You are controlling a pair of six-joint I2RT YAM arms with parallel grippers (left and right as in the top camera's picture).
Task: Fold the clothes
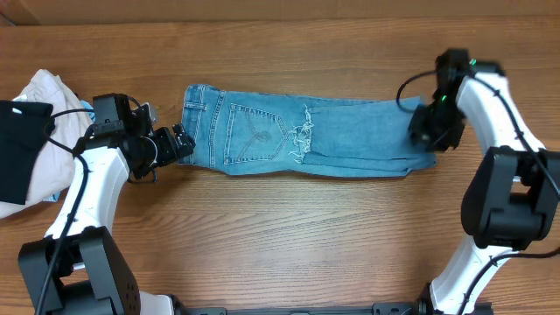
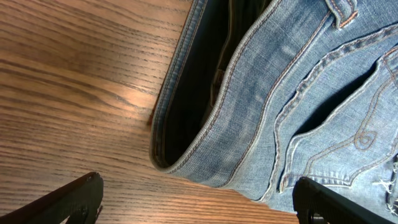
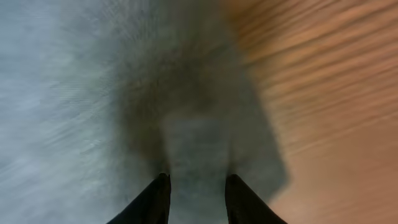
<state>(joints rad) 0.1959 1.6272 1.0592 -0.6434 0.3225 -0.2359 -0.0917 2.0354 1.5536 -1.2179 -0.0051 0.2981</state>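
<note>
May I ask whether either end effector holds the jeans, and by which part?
Left end effector: open, empty. Right end effector, over the jeans' hem end: cannot tell.

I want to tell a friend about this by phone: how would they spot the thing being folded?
Look at the wooden table; across its middle lie the jeans, stretched out sideways, waistband to the left. They are light-blue denim with a stitched back pocket and frayed white threads, unlike the white garment and black garment heaped at the left edge.
</note>
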